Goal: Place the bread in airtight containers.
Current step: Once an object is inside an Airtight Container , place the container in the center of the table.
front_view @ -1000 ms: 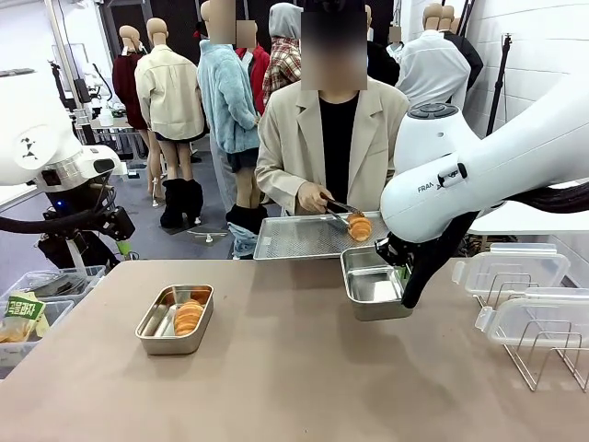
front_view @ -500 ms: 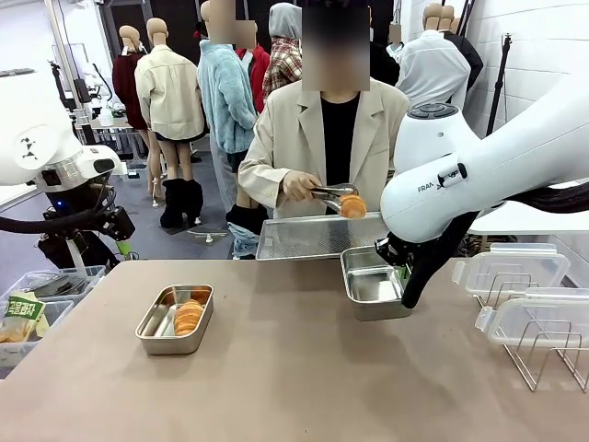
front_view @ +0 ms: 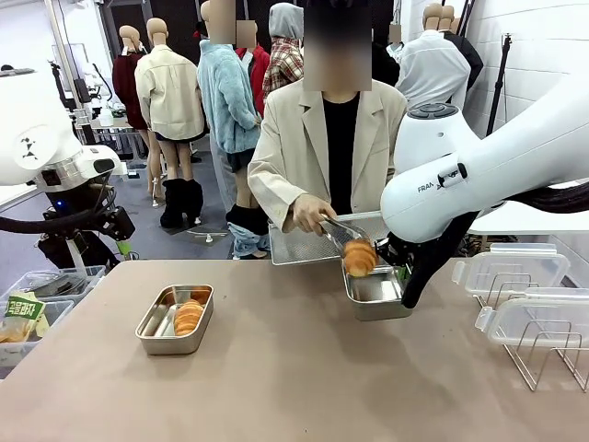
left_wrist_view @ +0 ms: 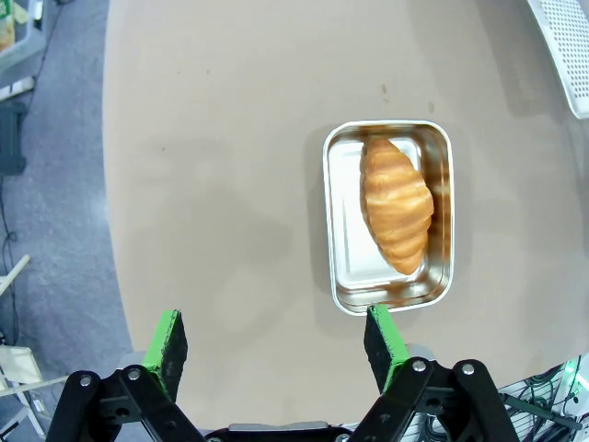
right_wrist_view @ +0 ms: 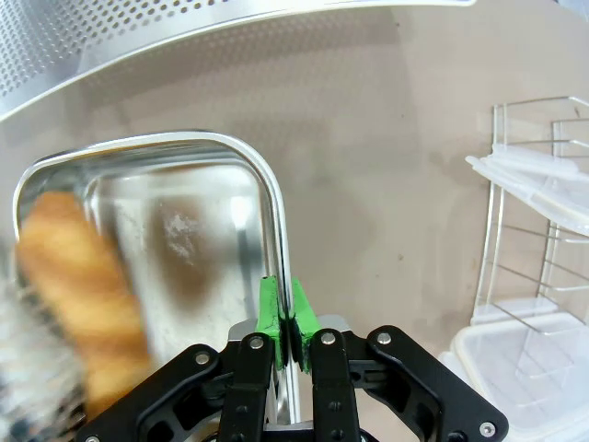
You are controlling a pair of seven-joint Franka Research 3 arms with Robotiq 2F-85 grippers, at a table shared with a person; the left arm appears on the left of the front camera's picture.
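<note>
The table [front_view: 294, 387] is smooth, matt beige. The eight-o'clock container [front_view: 170, 348] and the four-o'clock container [front_view: 377, 310] are polished steel, glossy and reflective inside. The lifted croissant [front_view: 359, 257] and the boxed croissant [front_view: 189, 317] have ridged, faintly shiny crusts. The tongs [front_view: 336, 230] are bright metal, and the tray [front_view: 290, 247] is perforated steel. At three o'clock, the lids [front_view: 511, 267] are clear glossy plastic.

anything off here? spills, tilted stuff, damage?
Nothing stands out. One croissant lies fully inside the left container, which sits flat. The right gripper is shut on the rim of the right container while the person's tongs hold the second croissant over it. Only a faint smear on that container's floor.
</note>
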